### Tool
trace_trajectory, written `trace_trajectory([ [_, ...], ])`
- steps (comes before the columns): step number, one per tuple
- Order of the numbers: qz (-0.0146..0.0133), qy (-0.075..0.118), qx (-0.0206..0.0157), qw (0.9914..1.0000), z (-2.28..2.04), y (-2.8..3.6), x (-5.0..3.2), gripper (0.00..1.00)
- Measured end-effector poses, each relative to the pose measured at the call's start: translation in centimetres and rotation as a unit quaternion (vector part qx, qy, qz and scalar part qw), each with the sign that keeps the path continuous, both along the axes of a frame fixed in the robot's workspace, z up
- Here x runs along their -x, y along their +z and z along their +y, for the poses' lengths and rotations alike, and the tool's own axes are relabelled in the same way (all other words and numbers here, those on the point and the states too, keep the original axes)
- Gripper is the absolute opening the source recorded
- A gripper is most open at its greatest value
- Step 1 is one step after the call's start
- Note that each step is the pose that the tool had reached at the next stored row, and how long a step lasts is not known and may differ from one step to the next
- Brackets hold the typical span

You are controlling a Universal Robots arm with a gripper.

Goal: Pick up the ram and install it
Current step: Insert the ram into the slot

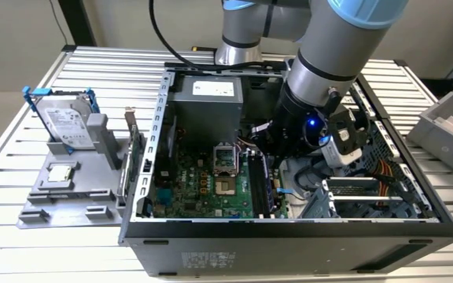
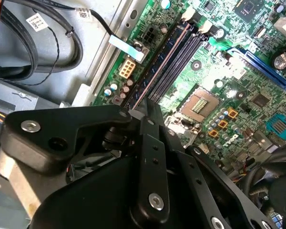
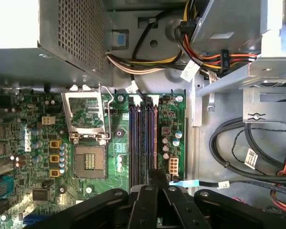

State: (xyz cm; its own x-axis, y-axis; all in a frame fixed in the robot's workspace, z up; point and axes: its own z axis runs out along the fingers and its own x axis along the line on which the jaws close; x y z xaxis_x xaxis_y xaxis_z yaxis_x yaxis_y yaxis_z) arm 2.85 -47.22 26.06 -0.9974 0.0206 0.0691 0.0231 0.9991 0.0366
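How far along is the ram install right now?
Pickup looks done: the ram lies along a memory slot on the motherboard, inside the case. In hand: the gripper sits at one end of the stick, right over the slots. Left: I cannot tell whether it is fully seated or latched, so treat seating as unconfirmed.

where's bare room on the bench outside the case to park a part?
Bare ribbed table off the exterior view's left of the grey holder tray, and along the front edge beside the open case. Crowded: the tray itself, holding hard drive and CPU chip.
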Motion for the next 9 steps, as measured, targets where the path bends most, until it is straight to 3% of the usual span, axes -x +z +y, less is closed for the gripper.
trace_trajectory([
  [9,0.0,0.001,0.0,1.0,0.0,0.0,0.09,0.0],
])
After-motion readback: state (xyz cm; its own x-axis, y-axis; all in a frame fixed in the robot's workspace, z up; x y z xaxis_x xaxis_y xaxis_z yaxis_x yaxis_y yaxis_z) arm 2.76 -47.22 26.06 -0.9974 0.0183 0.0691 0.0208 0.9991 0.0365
